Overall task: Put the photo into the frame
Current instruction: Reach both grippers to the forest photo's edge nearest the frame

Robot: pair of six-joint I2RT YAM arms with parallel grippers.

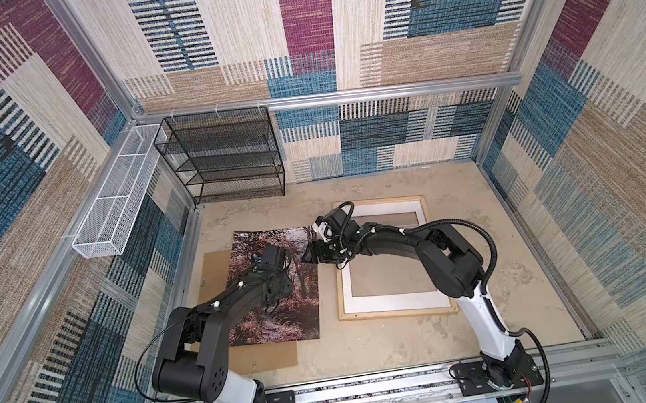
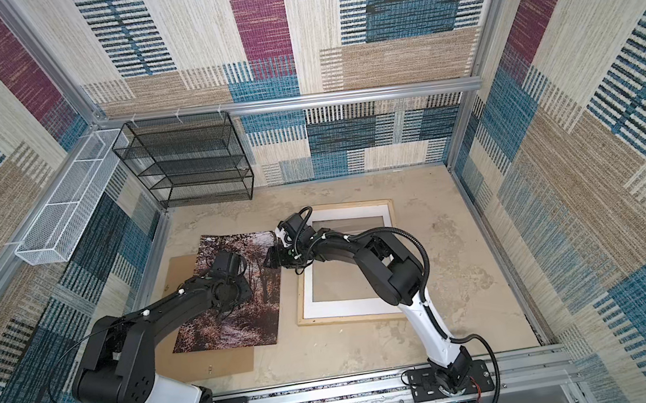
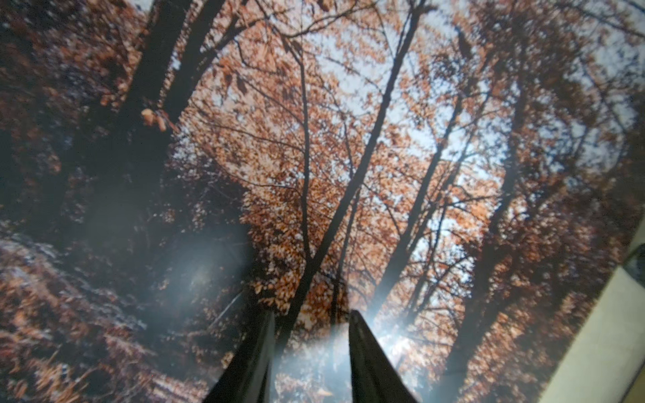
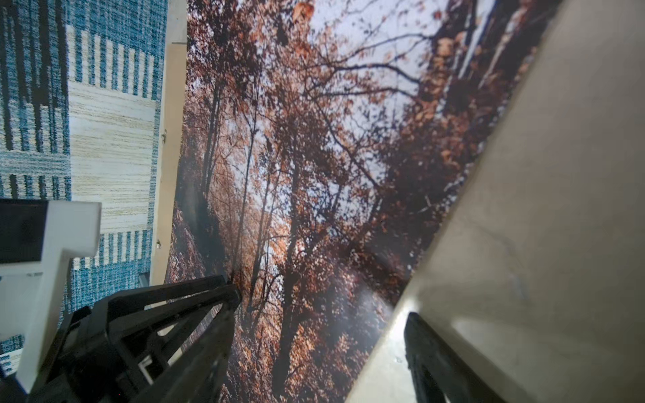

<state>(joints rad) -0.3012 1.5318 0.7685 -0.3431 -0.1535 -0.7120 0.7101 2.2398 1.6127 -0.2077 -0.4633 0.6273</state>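
Hidden: left arm's wrist covers the middle of the photo (image 1: 285,320) in both top views (image 2: 244,325), and the left fingertips cannot be seen from above. Right forearm crosses the frame (image 1: 388,199), cutting off part of its far left corner and of the white mat (image 1: 392,303) inside it. Left wrist view is soft and hazed by glare near the fingertips.

Photo lies picture side up on the brown backing board (image 1: 273,357), on the left part of the table (image 1: 487,253), just beside the frame's left strip. Long axis runs from the near edge toward the back wall. Treetops and pale sky at the far end, leaf-strewn path at the near end. Frame's long axis runs much the same way.

Print: rust and brown foliage, dark thin trunks, glossy sheen (image 3: 349,157).

Left gripper (image 3: 311,314): points down at the print, fingers parted by a narrow gap, nothing between them. Contact with the paper cannot be told.

Right gripper (image 1: 308,256): at the photo's right edge, far half. Wrist view shows its jaws spread wide (image 4: 323,303), one finger over the print (image 4: 296,174), one on the bare-table side, the edge between them. Possibly the edge is lifted slightly; unclear. No clamp on it.
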